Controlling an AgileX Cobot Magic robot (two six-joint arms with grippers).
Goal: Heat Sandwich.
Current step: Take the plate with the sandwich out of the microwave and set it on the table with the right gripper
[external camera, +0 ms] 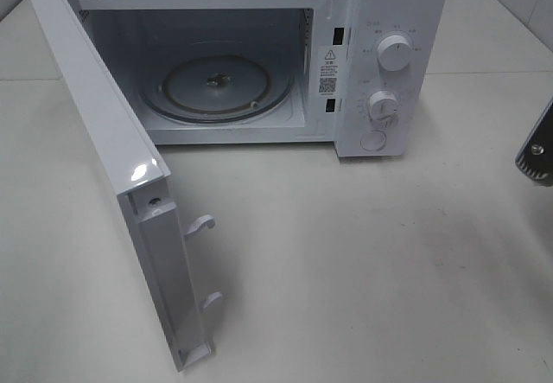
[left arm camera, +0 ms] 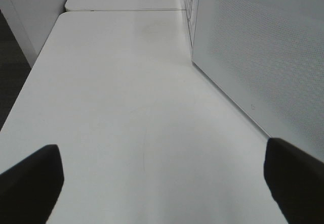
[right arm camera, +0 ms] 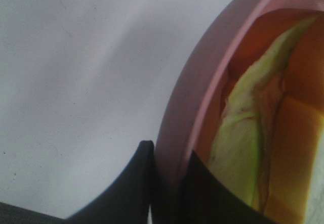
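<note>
The rim of the pink plate (right arm camera: 202,82) is clamped between the narrow right jaws (right arm camera: 169,171). The sandwich (right arm camera: 248,148) is seen on that plate, just beyond the jaws. The left jaws (left arm camera: 162,178) are spread wide over the bench (left arm camera: 126,107), beside the microwave (external camera: 259,63), with nothing held.

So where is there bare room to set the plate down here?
The glass turntable inside the open microwave is bare. The table in front, right of the swung-out door, is clear too. The door's latch hooks crowd its edge.
</note>
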